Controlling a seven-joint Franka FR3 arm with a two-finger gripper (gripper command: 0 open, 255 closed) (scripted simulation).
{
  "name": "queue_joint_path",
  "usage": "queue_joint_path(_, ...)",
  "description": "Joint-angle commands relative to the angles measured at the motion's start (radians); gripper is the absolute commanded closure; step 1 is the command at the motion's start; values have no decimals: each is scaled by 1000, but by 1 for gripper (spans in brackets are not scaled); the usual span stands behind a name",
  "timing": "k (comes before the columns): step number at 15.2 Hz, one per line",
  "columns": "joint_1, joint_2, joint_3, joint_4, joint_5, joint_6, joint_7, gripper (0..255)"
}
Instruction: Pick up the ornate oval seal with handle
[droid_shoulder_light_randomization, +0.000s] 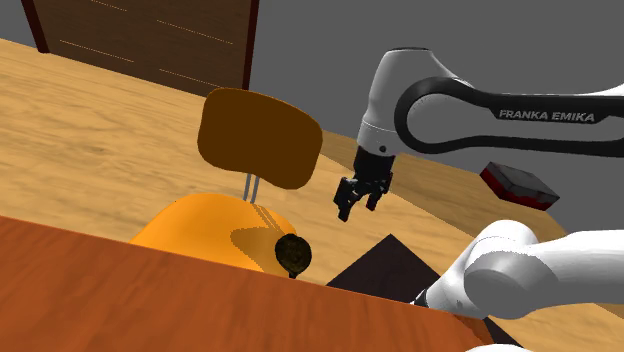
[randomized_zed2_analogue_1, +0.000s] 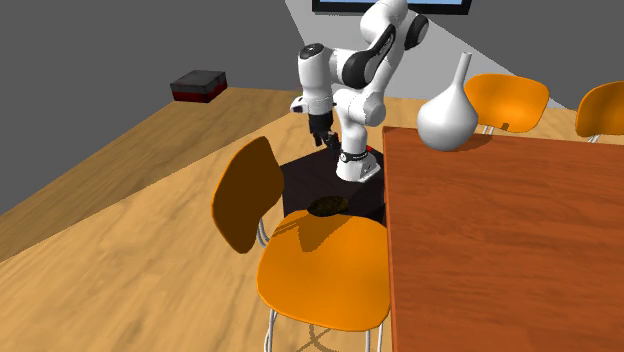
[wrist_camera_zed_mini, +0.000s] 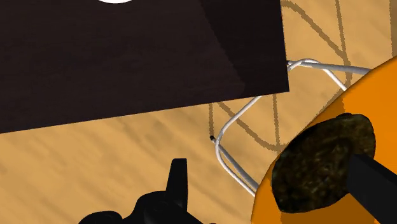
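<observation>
My gripper (droid_shoulder_light_randomization: 355, 205) hovered with its 2 fingers spread, holding nothing. The dark oval seal (wrist_camera_zed_mini: 321, 162) lay flat at the edge of the orange chair seat (randomized_zed2_analogue_1: 325, 265), near my stand (randomized_zed2_analogue_1: 300, 185). Its long axis ran roughly along that edge (I could not tell where the handle pointed). The backrest (droid_shoulder_light_randomization: 260, 138) rose beside the seal, and the table (randomized_zed2_analogue_1: 500, 240) was close by.

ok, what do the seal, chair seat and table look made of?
Seal: dark, mottled brown-gold with a rough matte surface; maybe aged metal or stone, can't tell which. Chair seat: smooth, uniform orange with a slight sheen, probably moulded plastic. Table: reddish-brown with faint grain streaks, looks like varnished wood.
</observation>
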Motion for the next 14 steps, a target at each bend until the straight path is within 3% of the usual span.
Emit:
queue_joint_path(1, 4, 46, 45, -8, 51, 56, 80, 0)
queue_joint_path(11, 0, 361, 259, 28, 230, 368, 430, 0)
queue_joint_path(14, -2, 396, 271, 11, 233, 419, 426, 0)
